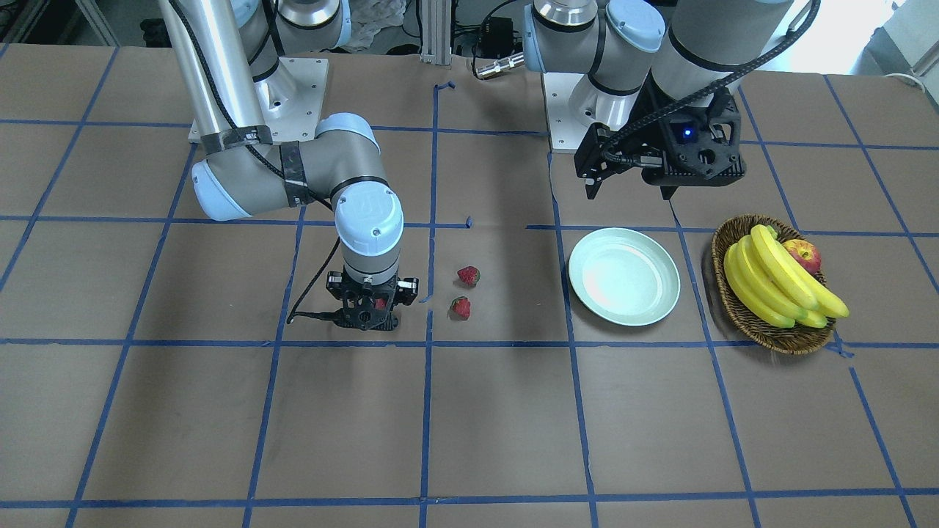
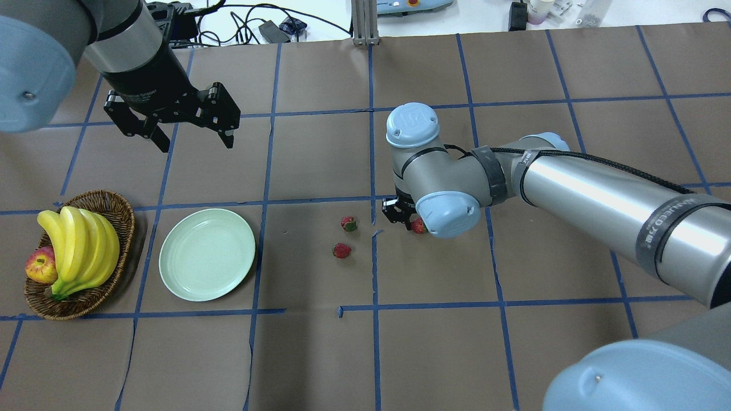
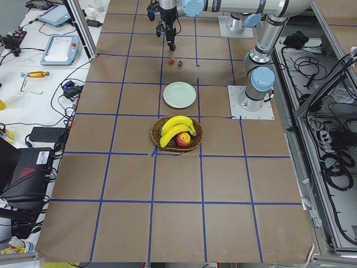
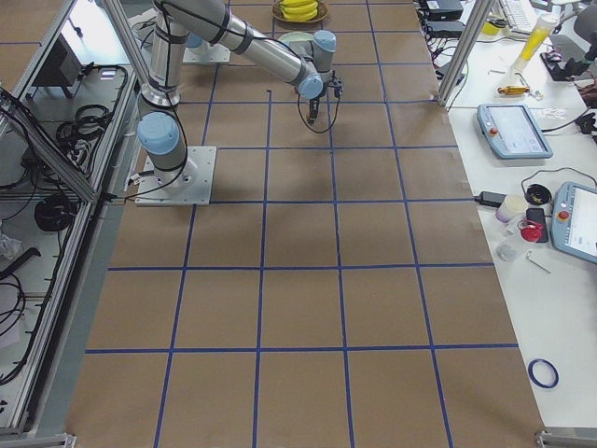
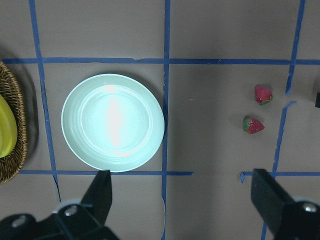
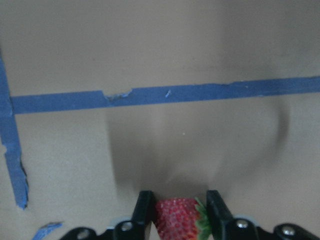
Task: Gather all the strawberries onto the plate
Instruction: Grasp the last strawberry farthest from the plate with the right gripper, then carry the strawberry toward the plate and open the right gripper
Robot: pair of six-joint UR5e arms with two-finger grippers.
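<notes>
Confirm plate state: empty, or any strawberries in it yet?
Empty. The plate shows only bare glossy surface. Two strawberries lie on the table; the third strawberry sits between the right gripper fingers.

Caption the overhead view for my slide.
Right gripper shut on one strawberry; two loose strawberries lie apart from the empty plate; left gripper hangs open.

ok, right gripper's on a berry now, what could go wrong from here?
1. The right gripper pinches the strawberry near its fingertips, so it may slip on the lift.
2. The two loose strawberries lie between it and the plate. A low carry could knock them.
3. The left gripper hangs open near the plate, so the arms may crowd there.
</notes>
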